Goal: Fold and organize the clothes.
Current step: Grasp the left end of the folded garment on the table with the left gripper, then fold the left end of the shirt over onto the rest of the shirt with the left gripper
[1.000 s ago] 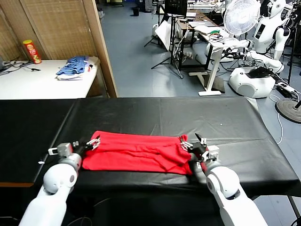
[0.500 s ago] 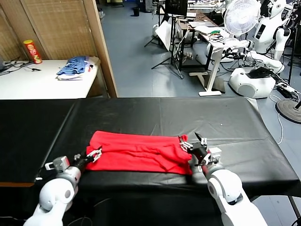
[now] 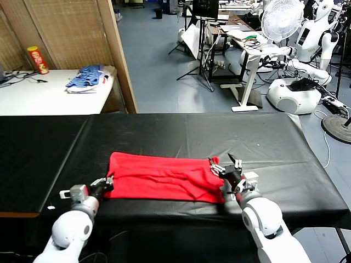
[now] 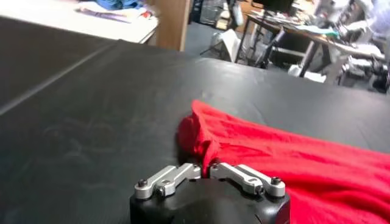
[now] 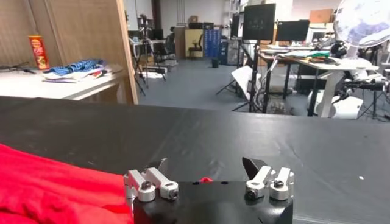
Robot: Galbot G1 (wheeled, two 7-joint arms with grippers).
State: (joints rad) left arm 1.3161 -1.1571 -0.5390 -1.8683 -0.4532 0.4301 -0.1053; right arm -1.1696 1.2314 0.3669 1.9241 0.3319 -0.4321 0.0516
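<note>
A black surface (image 3: 164, 131) spans the head view, and one red shirt (image 3: 164, 176) lies folded into a long band on its near half, plain side up. The shirt stretches between the two tools: its left end lies at the left tool (image 3: 103, 183), and its right end bunches up against the right tool (image 3: 226, 170). In the left wrist view the left tool (image 4: 203, 172) has its fingers drawn together right at the shirt's (image 4: 286, 164) bunched corner; whether cloth is pinched between them cannot be told. In the right wrist view the right tool (image 5: 207, 178) stands with its fingers spread wide, the shirt (image 5: 55, 182) beside one finger and a speck of red showing between them. Off the surface, one white side table (image 3: 49, 96) carries one blue-and-white pile of cloth (image 3: 88, 78) and one red can (image 3: 37, 59), whose label is too small to read.
</note>
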